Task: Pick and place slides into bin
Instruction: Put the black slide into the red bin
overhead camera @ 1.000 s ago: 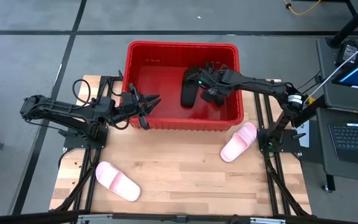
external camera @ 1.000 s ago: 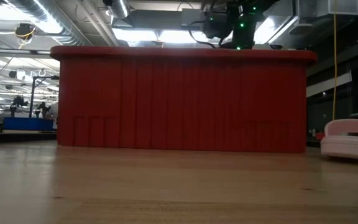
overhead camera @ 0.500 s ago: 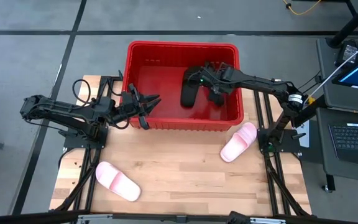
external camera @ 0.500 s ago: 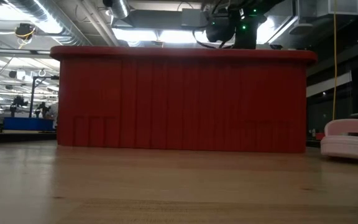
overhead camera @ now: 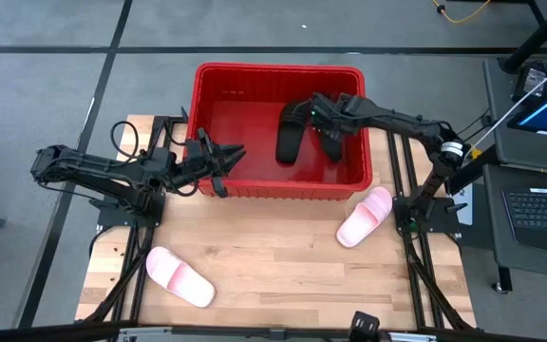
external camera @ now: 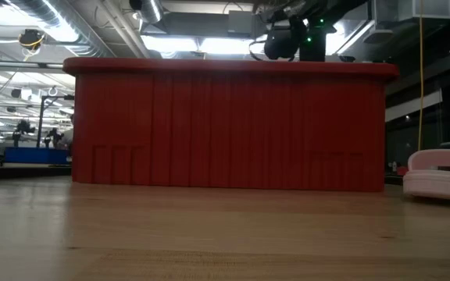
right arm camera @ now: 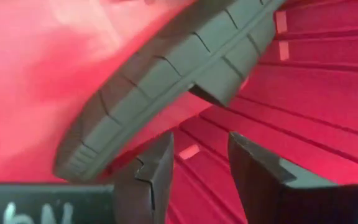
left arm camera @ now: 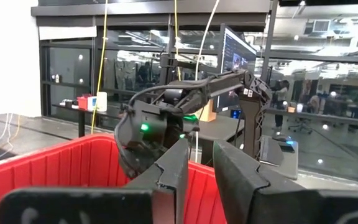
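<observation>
From above, you have the red bin (overhead camera: pixel 280 128) at the table's far edge with 2 black slides inside it: one black slide (overhead camera: pixel 291 133) lies along the middle, and a second black slide (overhead camera: pixel 333 141) is mostly covered by the right gripper (overhead camera: pixel 317 112), which hangs over the bin's right half. 1 pink slide (overhead camera: pixel 366 216) lies on the table just outside the bin's near right corner, and another pink slide (overhead camera: pixel 180 276) sits well apart near the front left. Your left gripper (overhead camera: pixel 232 155) hovers at the bin's left wall, its fingers parted with nothing between them.

At table height, the bin's ribbed near wall (external camera: pixel 229 125) hides everything inside it. Only the right arm's wrist with a green light (external camera: pixel 287 39) shows above the rim, and a pink slide (external camera: pixel 441 175) is cut off at the right edge.

The left wrist view shows the 2 left fingers (left arm camera: pixel 173 168) apart over the bin's rim (left arm camera: pixel 55 163), facing the right arm (left arm camera: pixel 166 124).

In the right wrist view the fingers (right arm camera: pixel 157 171) stand spread and empty beneath a black slide's grooved sole (right arm camera: pixel 166 81), which is cut off at the top. White marks at the lower left corner are too cropped to read
</observation>
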{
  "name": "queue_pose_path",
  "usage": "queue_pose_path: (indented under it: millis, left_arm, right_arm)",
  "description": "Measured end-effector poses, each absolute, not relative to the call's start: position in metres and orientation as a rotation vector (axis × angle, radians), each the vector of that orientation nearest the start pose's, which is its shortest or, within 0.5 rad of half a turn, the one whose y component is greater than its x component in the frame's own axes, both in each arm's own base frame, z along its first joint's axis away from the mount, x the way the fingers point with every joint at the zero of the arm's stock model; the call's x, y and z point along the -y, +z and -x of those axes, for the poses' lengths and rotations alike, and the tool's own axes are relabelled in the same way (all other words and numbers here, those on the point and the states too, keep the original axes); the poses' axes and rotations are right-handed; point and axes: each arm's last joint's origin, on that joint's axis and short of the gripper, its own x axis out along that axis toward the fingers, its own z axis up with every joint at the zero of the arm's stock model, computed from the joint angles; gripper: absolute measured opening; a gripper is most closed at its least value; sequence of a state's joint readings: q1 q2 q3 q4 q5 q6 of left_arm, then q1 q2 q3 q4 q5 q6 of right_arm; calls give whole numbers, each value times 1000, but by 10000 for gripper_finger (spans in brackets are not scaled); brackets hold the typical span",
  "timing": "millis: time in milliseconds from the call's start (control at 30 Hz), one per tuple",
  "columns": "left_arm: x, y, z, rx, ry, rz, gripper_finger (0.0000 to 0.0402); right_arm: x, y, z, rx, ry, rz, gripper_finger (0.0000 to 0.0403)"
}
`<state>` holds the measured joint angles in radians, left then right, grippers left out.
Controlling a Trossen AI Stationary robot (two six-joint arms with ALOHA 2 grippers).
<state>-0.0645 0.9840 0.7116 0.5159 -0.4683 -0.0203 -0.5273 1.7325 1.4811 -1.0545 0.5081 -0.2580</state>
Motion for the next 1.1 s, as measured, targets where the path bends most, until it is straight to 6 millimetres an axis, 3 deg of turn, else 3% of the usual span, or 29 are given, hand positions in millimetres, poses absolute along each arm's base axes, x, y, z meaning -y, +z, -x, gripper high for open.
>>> queue_pose_path:
  millis: [267,433,700,1100]
  left_arm:
    - [1,338,-217,247,406,98,70]
    - [0,338,-217,247,411,98,70]
    - [0,338,-217,250,436,112,70]
    - [-1,338,-216,248,470,112,70]
  right_arm:
    - [192,267,-284,-1496,-660,220,151]
    - [198,246,-293,-1569,-606,249,151]
    - [209,223,-301,-1651,-660,348,151]
    - [215,222,-308,-1583,-619,376,140]
